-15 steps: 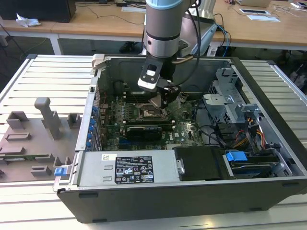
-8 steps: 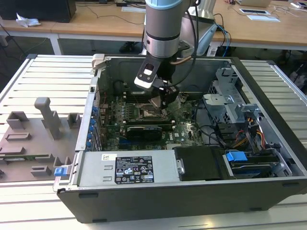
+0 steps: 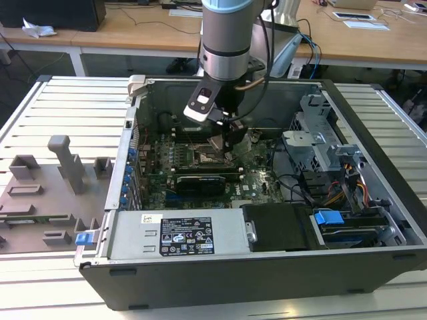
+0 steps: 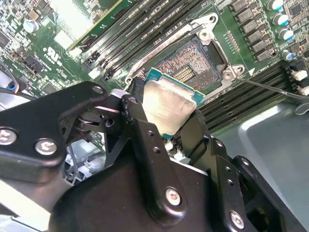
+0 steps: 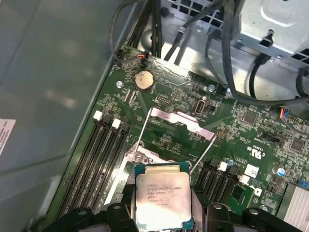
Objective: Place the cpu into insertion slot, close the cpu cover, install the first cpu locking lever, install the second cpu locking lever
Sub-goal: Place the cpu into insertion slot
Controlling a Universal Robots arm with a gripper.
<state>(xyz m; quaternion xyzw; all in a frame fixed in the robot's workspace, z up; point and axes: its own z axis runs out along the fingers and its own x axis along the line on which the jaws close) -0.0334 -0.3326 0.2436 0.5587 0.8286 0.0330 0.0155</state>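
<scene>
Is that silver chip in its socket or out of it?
Out. The gripper holds the cpu clear of the insertion slot, whose centre lies bare in the second wrist view.

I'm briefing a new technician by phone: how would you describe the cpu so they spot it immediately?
Look inside the open computer case, over the green motherboard, where the gripper hangs. Clamped in it, near the insertion slot, is the cpu: a small flat square with a dull silver top, unlike the long black memory slots alongside.
</scene>
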